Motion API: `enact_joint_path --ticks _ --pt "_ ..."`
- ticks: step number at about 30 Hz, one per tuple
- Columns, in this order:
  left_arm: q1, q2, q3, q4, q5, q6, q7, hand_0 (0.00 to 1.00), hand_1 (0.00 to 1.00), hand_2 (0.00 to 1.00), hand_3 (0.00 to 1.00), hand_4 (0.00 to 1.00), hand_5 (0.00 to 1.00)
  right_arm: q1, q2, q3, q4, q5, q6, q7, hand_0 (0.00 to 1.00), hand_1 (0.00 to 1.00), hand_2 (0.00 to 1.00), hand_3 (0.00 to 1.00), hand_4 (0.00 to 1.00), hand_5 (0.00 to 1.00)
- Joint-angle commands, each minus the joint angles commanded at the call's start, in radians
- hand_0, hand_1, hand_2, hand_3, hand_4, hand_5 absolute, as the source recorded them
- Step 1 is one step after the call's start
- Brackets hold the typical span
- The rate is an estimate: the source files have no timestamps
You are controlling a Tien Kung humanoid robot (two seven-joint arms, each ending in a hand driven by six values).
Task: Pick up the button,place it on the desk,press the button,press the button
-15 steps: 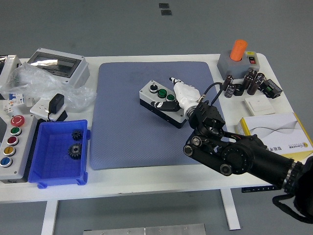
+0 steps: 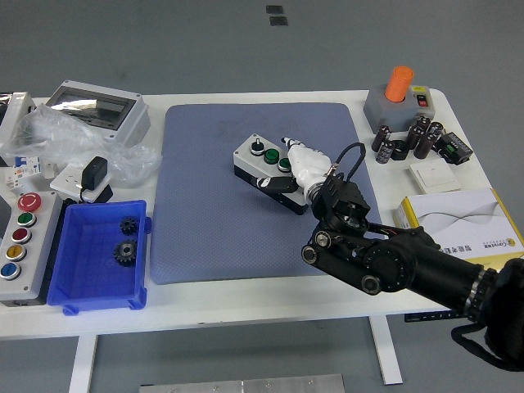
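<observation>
The button box [image 2: 260,160], a grey case with a black knob and two green buttons on top, lies at an angle on the blue-grey mat [image 2: 213,213]. My right hand [image 2: 288,168] comes in from the lower right and sits over the box's right end. Its white fingers [image 2: 296,151] reach across the top beside the right green button, and the dark thumb [image 2: 275,184] rests against the front wall, so the hand closes around the box. The box's right end is partly hidden under the hand. The left arm is out of view.
A blue bin [image 2: 98,258] with two black gears stands at the front left, next to a control box [image 2: 20,233] with coloured buttons. A grey enclosure [image 2: 98,106] and a plastic bag lie at the back left. Capacitors [image 2: 409,139], an orange-topped unit [image 2: 399,94] and a booklet [image 2: 458,217] are at the right.
My right hand has shifted a little left and down over the box, and its thumb has dropped from the top to the front wall. The box has stayed in place.
</observation>
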Motion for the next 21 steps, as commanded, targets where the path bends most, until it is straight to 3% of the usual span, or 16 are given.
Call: enact_joint_path --ticks 5,6,11,12,17,18,21 --pt "0.0 0.0 -0.002 0.0 0.004 0.0 0.0 0.645 0.652 0.574 0.628 0.611 0.242 0.004 0.007 -0.016 -0.003 -0.001 0.01 0.0 0.926 0.917 0.957 0.998 0.974 0.58" --pt "-0.001 0.0 -0.002 0.0 0.006 0.0 0.001 0.646 0.652 0.574 0.628 0.605 0.238 0.006 0.008 -0.018 -0.005 -0.002 0.009 0.0 0.803 0.836 0.872 0.998 0.976 0.582" --pt "-0.003 0.001 -0.004 0.0 0.01 -0.001 -0.001 0.646 0.652 0.574 0.628 0.605 0.238 0.008 0.009 -0.026 -0.016 0.001 0.004 0.0 0.803 0.836 0.872 0.998 0.976 0.582" --pt "-0.003 0.001 -0.005 0.0 0.011 -0.001 -0.001 0.645 0.652 0.574 0.627 0.598 0.231 0.008 0.01 -0.027 -0.018 0.001 0.005 0.0 0.568 0.724 0.775 0.998 0.962 0.548" --pt "-0.003 -0.001 -0.005 0.0 0.015 -0.001 -0.001 0.645 0.652 0.574 0.627 0.598 0.231 0.008 0.011 -0.035 -0.024 0.002 0.009 0.0 0.568 0.724 0.775 0.998 0.962 0.548" --pt "-0.003 -0.001 -0.005 0.0 0.015 -0.002 -0.001 0.645 0.652 0.573 0.626 0.596 0.23 0.008 0.011 -0.037 -0.025 0.002 0.01 0.0 0.346 0.6 0.668 0.894 0.776 0.29" --pt "-0.004 -0.002 -0.005 0.0 0.017 -0.002 -0.001 0.645 0.652 0.573 0.626 0.596 0.23 0.008 0.012 -0.043 -0.029 0.001 0.013 0.0 0.346 0.6 0.668 0.894 0.776 0.29"
